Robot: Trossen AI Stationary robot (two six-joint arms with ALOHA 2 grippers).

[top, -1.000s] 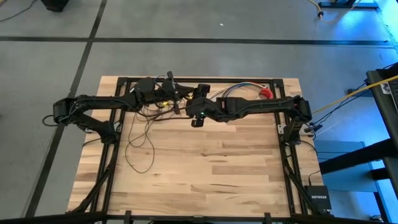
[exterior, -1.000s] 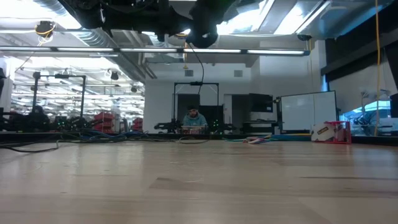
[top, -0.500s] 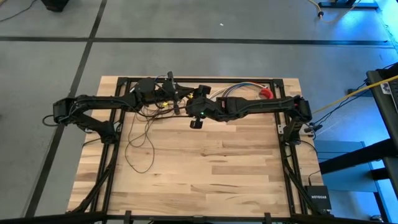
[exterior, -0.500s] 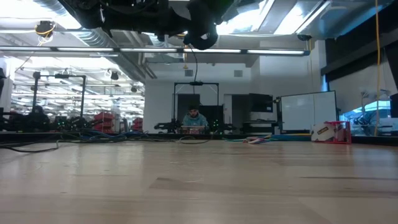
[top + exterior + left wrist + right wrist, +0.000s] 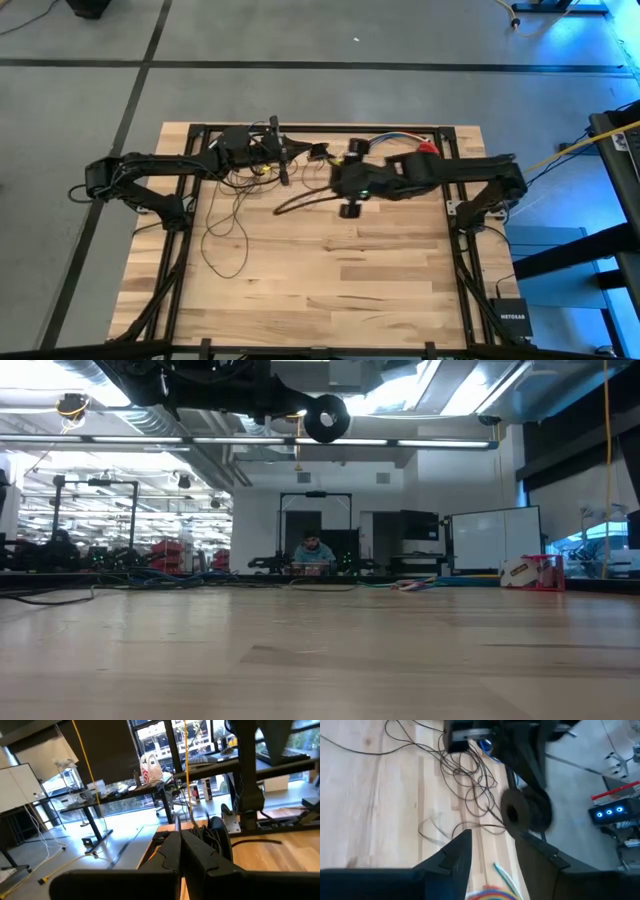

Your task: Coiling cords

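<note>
1. Left gripper (image 5: 179,837), on the dark left arm, is hovering over the far-middle part of the pale wooden slat table (image 5: 330,290). Its jaws are pressed together and appear to be pinching the cord right beside the puck.
2. The very long, thin dark brown-black cord (image 5: 225,235) is mostly lying slack on the table below and left of that gripper. It is sitting in several untidy loops, not in a coil.
3. The small black round puck (image 5: 325,418) at the cord's end is hanging in the air off the left gripper, well above the table. The low view is now showing it as a bare ring; 1 second ago the other gripper was covering it.
4. Right gripper (image 5: 492,840) is backing off to the right, away from the puck. Its jaws are spreading apart with nothing between them, where 1 second ago they were together at the puck.
5. A short bundle of multicoloured wires (image 5: 385,137) is lying at the far edge near the right arm, not involved.
6. My read: the puck end has just been handed over, and the left side is now anchoring it alone. The right arm is free to fetch the next length of slack.
7. Progress looks early, since nearly all the cord is lying uncoiled. The main risk is the thin wire slipping out of the pinch once tension comes on.
</note>
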